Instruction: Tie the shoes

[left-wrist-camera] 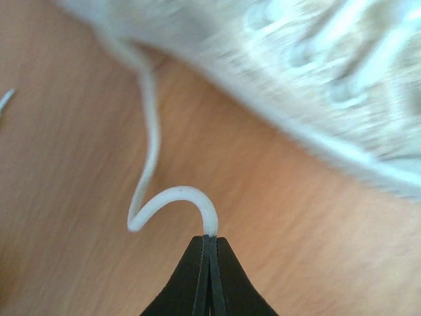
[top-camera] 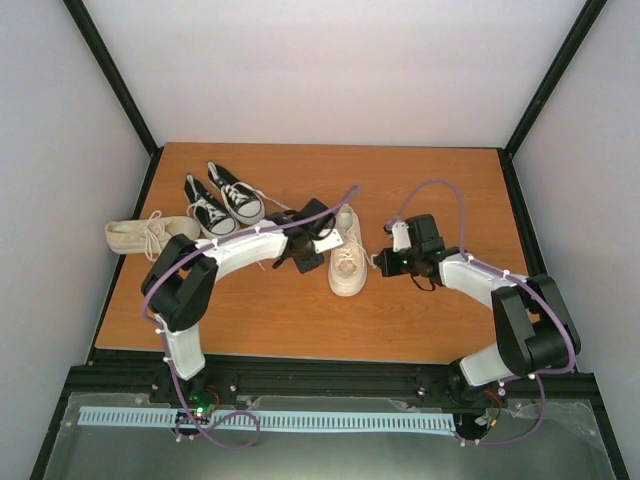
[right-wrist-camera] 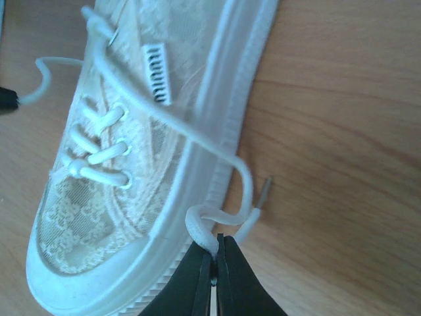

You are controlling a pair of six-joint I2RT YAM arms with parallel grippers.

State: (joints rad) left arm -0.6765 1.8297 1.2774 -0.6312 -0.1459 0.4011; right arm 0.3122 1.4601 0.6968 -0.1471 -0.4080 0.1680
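Cream mesh and black canvas: four small sneakers sit on the wooden table (top-camera: 420, 190), two of each colour. The central cream shoe (top-camera: 347, 262) lies between the two grippers, its toe toward the arm bases. The second cream shoe (top-camera: 150, 235) lies on its side, well off to the outer side of the left gripper (left-wrist-camera: 209, 238). The nearer black shoe (top-camera: 211, 213) and the farther black shoe (top-camera: 237, 193) stand side by side beyond that gripper's forearm, white toe caps pointing toward the arms.

Both arms are bent sharply at the elbow, with forearms reaching inward and low over the table. The left gripper's black fingers are pressed together on the left lace (left-wrist-camera: 152, 151), which arches up from the tips and runs back to the blurred shoe above. The right gripper (right-wrist-camera: 215, 253) pinches a bend of the right lace (right-wrist-camera: 227, 158) just beside the sole, its clear tip (right-wrist-camera: 264, 191) sticking out nearby.

The central shoe's upper is a patterned, lacy weave above a thick, smooth, pale rubber sole. The laces are round, soft cord.
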